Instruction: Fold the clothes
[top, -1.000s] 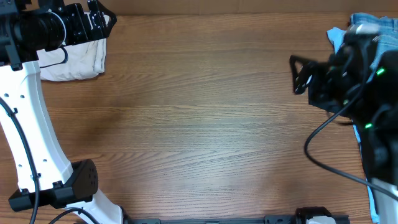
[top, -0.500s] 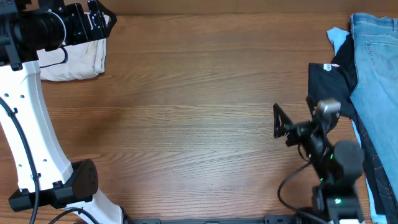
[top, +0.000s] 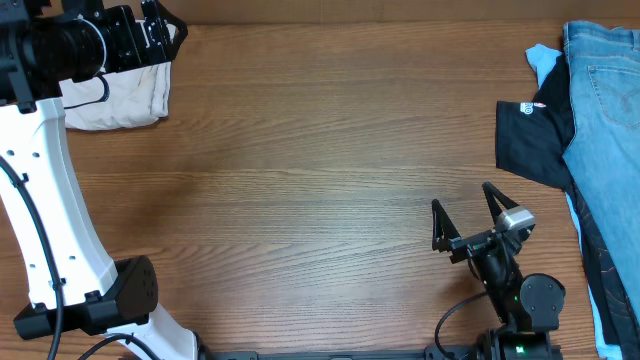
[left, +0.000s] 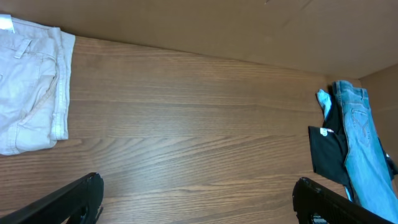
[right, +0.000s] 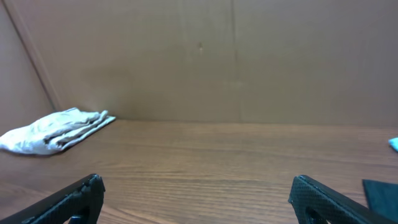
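Note:
The light beige garment (top: 120, 95) lies folded in a small bundle at the table's far left corner. It also shows in the left wrist view (left: 31, 87) and in the right wrist view (right: 59, 129). My left gripper (top: 160, 30) is open and empty, held above the bundle's far right corner; in its own view its fingers (left: 199, 199) frame bare wood. My right gripper (top: 465, 212) is open and empty, low near the front right of the table, far from the garment; in its own view its fingers (right: 199, 199) are spread wide.
Blue denim jeans (top: 605, 110) and a black shirt with a white logo (top: 530, 130) lie at the right edge, with light blue cloth (top: 542, 62) under them. They also show in the left wrist view (left: 357, 143). Brown walls enclose the back.
My right arm has swung from over the clothes pile at the right down to the front of the table, uncovering the black shirt and jeans. The left arm has not moved.

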